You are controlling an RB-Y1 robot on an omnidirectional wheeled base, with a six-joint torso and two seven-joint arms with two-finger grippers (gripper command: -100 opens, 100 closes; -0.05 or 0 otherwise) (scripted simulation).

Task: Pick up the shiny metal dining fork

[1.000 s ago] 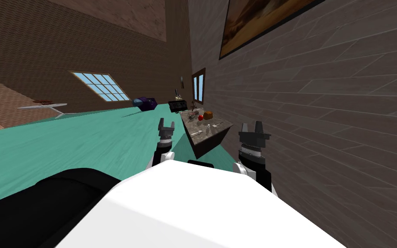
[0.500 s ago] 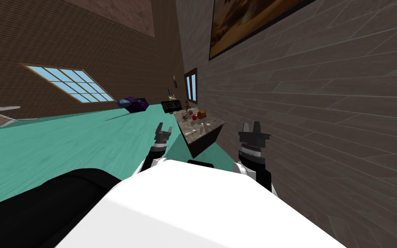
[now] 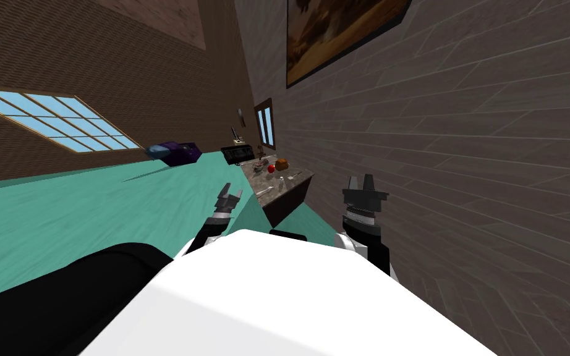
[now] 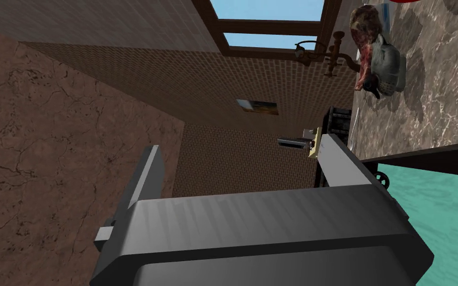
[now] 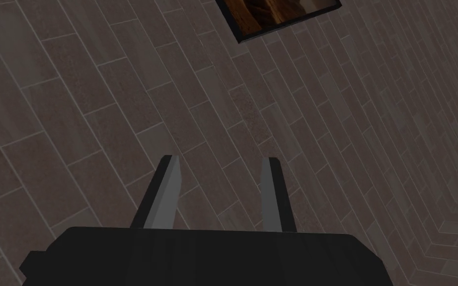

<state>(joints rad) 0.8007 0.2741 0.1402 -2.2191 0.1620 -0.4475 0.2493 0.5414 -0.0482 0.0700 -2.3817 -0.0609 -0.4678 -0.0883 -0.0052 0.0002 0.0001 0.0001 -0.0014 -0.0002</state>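
You are looking across a tilted room with a smooth teal floor and, along the right, a wall of long grey planks. Ahead, well apart from both arms, stands the bench, a dark block with a mottled, marble-like grey top. The fork is probably the thin pale sliver lying flat near the bench's closer end. A second pale sliver lies farther along, and they are too small to tell which is which. Beyond them sit a round red apple and a small orange-brown lump. The left end effector is raised in front of the chest and leans toward the bench, and its two flat grey blades stand spread apart with nothing between them. Its wrist view catches the veined stone top and a rounded grey object. The right end effector points at the plank wall, its blades likewise parted and empty. The step in hand looks like the approach. Bring the base closer and square to the bench before reaching, since the target is thin, flat and likely slippery. Then come down from above with the blades astride the handle's narrow width, not its length.
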